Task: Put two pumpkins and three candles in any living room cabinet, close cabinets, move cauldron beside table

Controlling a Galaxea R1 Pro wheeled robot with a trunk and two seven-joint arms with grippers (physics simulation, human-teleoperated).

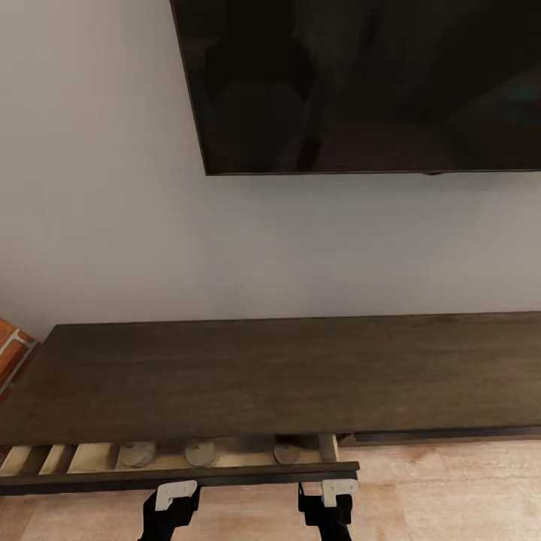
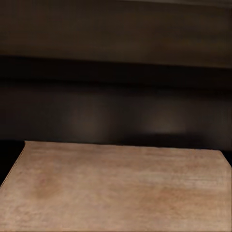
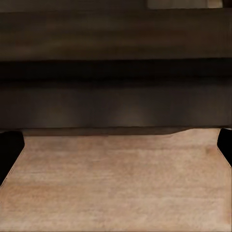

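Note:
The long dark-brown cabinet (image 1: 285, 368) stands against the wall. Its left drawer (image 1: 180, 476) is pulled out a little, and the pale inside shows in the gap. In that gap lie three pale round candles (image 1: 200, 452) side by side, partly hidden under the cabinet top. My left gripper (image 1: 174, 496) and right gripper (image 1: 334, 492) sit low, just in front of the drawer front, about level with it. The wrist views face the dark drawer front (image 2: 116, 111) (image 3: 116, 96) above the floor. Dark fingertips (image 3: 9, 150) stand wide apart at the edges, with nothing between them.
A large black TV (image 1: 361, 83) hangs on the pale wall above the cabinet. A red brick surface (image 1: 11, 349) shows at the far left. Light wooden floor (image 1: 451, 488) runs in front of the cabinet, to the right of the drawer.

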